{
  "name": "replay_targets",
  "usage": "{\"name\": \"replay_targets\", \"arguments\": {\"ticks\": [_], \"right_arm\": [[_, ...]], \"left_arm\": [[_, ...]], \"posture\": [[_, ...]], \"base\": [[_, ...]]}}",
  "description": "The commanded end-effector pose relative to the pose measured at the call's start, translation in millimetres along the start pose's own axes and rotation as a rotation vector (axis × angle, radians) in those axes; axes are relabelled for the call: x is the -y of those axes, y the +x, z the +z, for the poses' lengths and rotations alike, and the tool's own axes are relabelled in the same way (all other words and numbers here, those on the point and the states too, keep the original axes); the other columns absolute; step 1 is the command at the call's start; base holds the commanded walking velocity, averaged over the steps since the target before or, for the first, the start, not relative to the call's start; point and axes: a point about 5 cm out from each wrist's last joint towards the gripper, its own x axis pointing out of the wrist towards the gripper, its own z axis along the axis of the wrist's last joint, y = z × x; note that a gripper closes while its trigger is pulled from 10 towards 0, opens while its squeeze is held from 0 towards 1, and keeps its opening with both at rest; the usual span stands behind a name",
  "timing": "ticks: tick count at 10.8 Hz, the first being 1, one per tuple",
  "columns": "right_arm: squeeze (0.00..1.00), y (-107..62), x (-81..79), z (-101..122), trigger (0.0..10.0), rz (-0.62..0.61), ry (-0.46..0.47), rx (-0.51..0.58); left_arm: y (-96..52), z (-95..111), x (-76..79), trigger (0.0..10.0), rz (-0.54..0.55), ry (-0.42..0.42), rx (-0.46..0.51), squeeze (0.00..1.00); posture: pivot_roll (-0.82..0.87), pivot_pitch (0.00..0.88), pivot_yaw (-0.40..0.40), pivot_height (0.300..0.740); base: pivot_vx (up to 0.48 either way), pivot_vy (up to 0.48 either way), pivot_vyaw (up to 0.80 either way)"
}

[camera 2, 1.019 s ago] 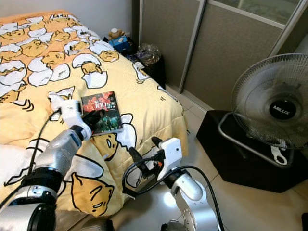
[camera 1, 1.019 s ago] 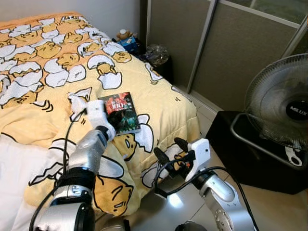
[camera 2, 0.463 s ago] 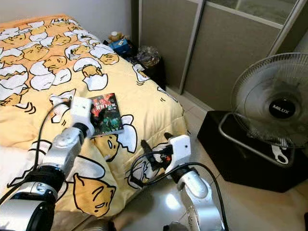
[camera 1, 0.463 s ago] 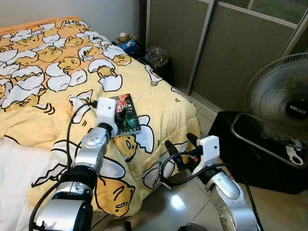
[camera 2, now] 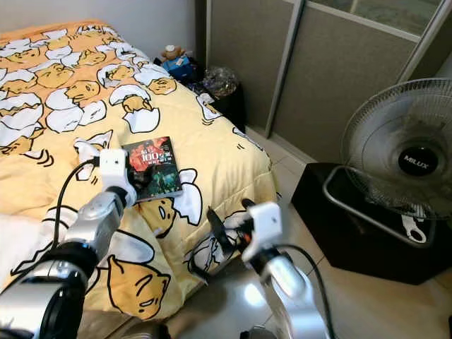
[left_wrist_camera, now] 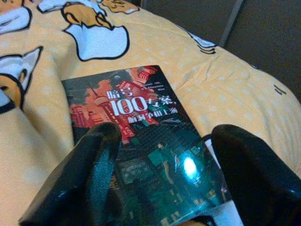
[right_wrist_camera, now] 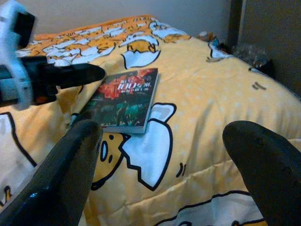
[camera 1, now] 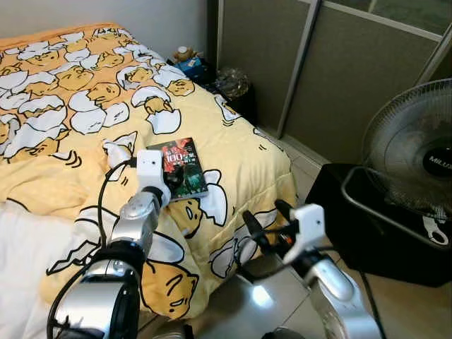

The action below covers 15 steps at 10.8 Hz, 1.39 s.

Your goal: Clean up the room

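A dark paperback book (camera 1: 185,167) with red cover art and "100" in its title lies flat on the yellow egg-cartoon duvet (camera 1: 85,92), near the bed's front corner. My left gripper (camera 1: 171,182) reaches across the duvet to the book's near edge. In the left wrist view its black fingers (left_wrist_camera: 94,165) stand open over the book (left_wrist_camera: 141,117), one at each side of the cover. My right gripper (camera 1: 267,217) hangs open just off the bed's corner, above the floor, pointing at the duvet. The right wrist view looks between its fingers (right_wrist_camera: 75,155) at the book (right_wrist_camera: 124,99).
A standing fan (camera 1: 417,152) sits on a black box (camera 1: 353,212) at the right. Grey sliding doors (camera 1: 332,63) line the back. A plastic-lined bin (camera 1: 233,81) and small toys (camera 1: 185,58) fill the gap beside the bed. Glossy floor (camera 1: 261,296) lies below the right arm.
The left gripper has shifted along the book's near edge and its fingers now straddle the cover. The right gripper has drifted slightly right. The book has not moved.
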Motion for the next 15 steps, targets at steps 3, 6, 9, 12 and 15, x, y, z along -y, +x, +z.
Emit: {"name": "replay_targets", "arguments": {"ticks": [3,6,9,12,15], "right_arm": [[0.00,-31.1,-4.7,7,10.0,0.016,-0.027,-0.027],[0.00,-61.9,-6.3,9,10.0,-0.027,-0.022,-0.092],[0.00,-68.4,-10.3,10,10.0,-0.035,-0.008,-0.112],[0.00,-64.8,-11.5,4,10.0,-0.025,0.012,-0.132],[0.00,-64.8,-11.5,4,10.0,-0.019,0.015,-0.142]], "left_arm": [[-1.8,-11,-15.1,10.0,0.119,-0.072,-0.073,0.00],[-10.8,-21,-41.4,10.0,0.250,-0.079,-0.126,0.00],[-20.9,-8,-78.4,10.0,0.382,-0.008,-0.067,0.00],[-35.5,-42,-85.6,10.0,0.347,-0.162,-0.193,0.00],[-28.9,-47,-63.3,10.0,0.203,-0.504,-0.170,0.00]], "posture": [[-0.22,0.101,-0.002,0.708],[-0.28,0.179,-0.005,0.708],[-0.28,0.191,0.001,0.708],[-0.25,0.195,-0.002,0.708],[-0.25,0.200,-0.009,0.708]], "base": [[0.000,0.000,0.00],[0.000,0.000,0.00],[0.000,0.000,0.00],[0.000,0.000,0.00],[0.000,0.000,0.00]]}}
